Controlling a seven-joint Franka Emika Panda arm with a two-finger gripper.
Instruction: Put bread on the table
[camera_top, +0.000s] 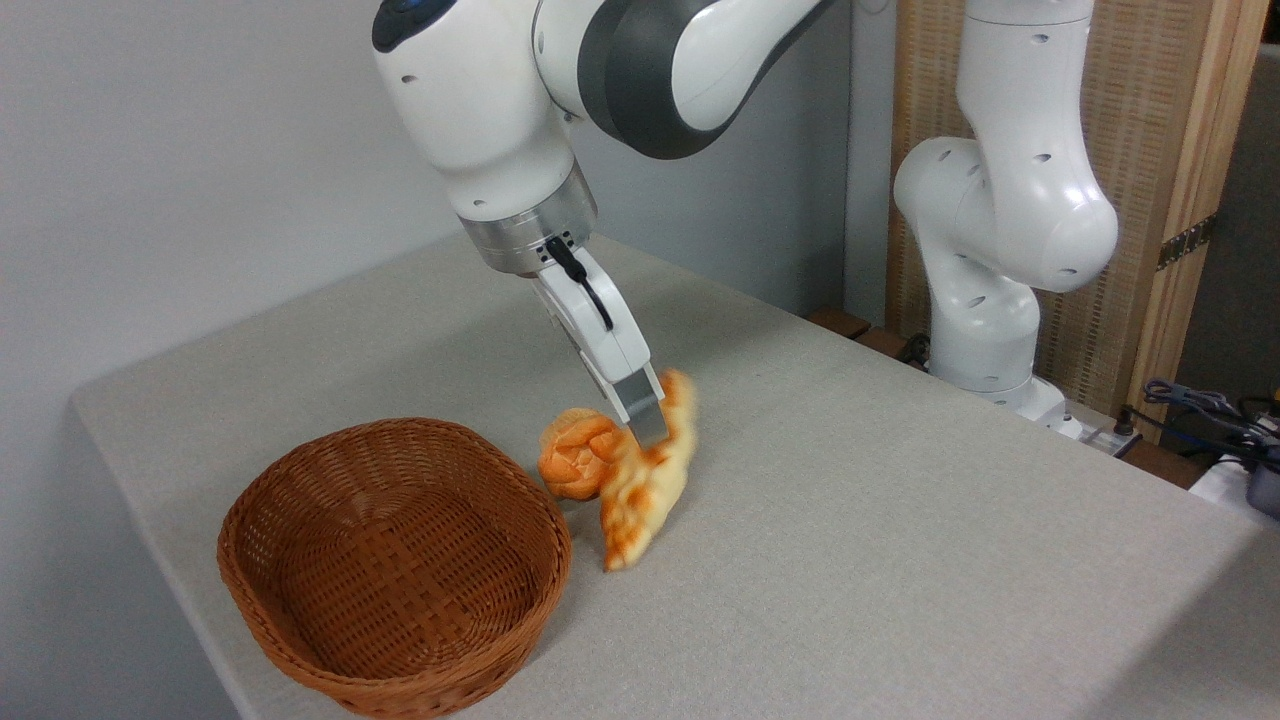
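1. We have one fixed view, raised, off the table's (900, 520) near side, looking down and across toward its far rounded corner and the wall.
2. Middle distance; the arm's upper links run past the top edge.

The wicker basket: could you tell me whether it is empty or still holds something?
Empty: the basket shows only bare weave inside. The bread and the bun are outside it.

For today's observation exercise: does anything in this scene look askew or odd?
Yes. The braided loaf is tilted as the tool lets it go, blurred, its lower tip near the table, right beside the round bun. The wicker basket sits empty.
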